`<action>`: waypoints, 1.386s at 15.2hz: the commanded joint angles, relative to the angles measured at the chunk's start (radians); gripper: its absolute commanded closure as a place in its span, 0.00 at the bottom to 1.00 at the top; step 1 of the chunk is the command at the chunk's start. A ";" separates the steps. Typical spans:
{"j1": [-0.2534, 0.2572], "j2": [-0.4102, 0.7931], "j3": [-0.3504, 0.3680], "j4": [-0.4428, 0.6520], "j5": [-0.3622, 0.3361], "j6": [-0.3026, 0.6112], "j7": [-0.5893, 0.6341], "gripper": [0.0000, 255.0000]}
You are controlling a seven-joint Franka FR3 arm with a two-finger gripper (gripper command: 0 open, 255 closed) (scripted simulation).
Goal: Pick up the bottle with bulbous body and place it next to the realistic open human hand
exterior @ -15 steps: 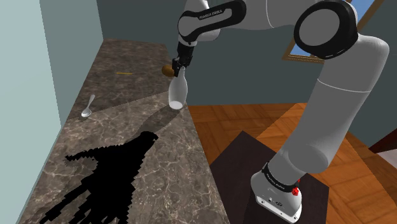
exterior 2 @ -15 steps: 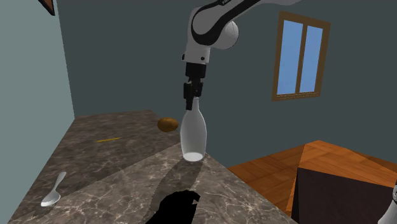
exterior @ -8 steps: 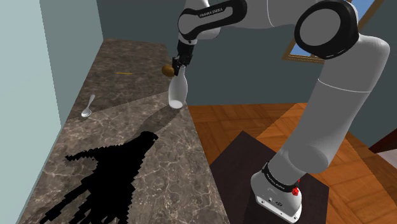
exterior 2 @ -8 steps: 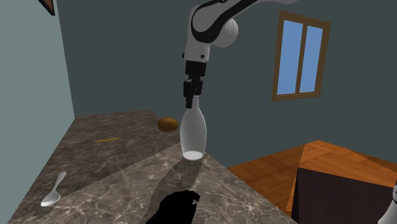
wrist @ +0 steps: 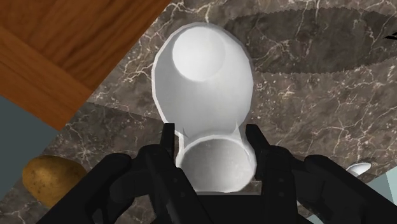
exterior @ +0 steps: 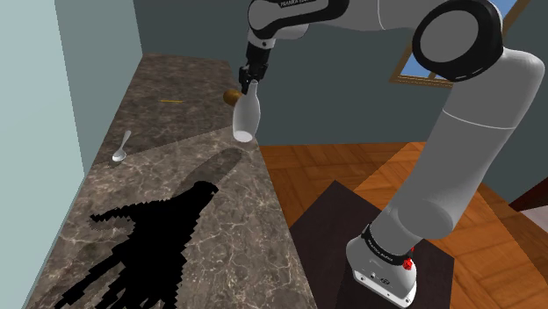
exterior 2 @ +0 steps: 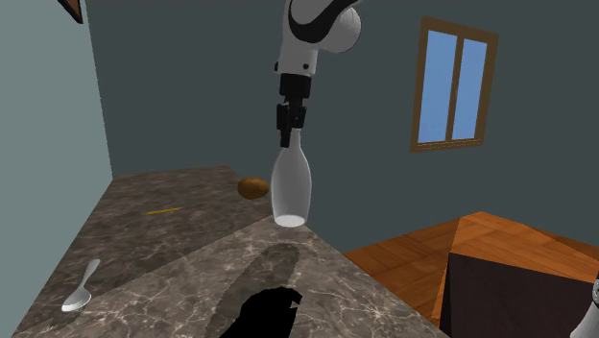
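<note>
A plain white bottle [exterior: 247, 120] with a narrow neck and a wider rounded body hangs upright just above the dark marble counter [exterior: 176, 193], near its right edge in the shoulder view. My black gripper [exterior: 250, 81] is shut on the bottle's neck from above. The second exterior view shows the bottle [exterior 2: 290, 187] lifted off the counter, its shadow below it, with the gripper [exterior 2: 288, 137] clasping its top. In the wrist view the fingers [wrist: 167, 143] clamp the bottle [wrist: 205, 76] neck on both sides. A large black hand-shaped area [exterior: 149, 241] lies on the counter's near part.
A brown rounded potato-like thing [exterior 2: 253, 187] sits on the counter just behind the bottle. A silver spoon [exterior: 121, 147] lies by the wall, and a thin yellow stick [exterior: 172, 101] lies farther back. A wooden floor drops off beyond the counter's edge [exterior: 272, 189].
The gripper has risen with the bottle in it, so the bottle now hangs clear of the counter and its shadow has spread out below.
</note>
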 commanded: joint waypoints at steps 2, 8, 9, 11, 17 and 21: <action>0.001 -0.009 0.000 0.029 -0.002 -0.038 0.003 1.00; 0.000 -0.017 0.000 0.099 -0.004 -0.116 0.006 1.00; 0.000 -0.018 -0.001 0.111 -0.004 -0.129 0.007 1.00; 0.000 -0.019 -0.001 0.137 -0.004 -0.156 0.008 1.00; -0.001 -0.015 -0.001 0.223 -0.005 -0.238 0.010 1.00; 0.007 -0.046 0.003 0.227 -0.009 -0.272 0.025 1.00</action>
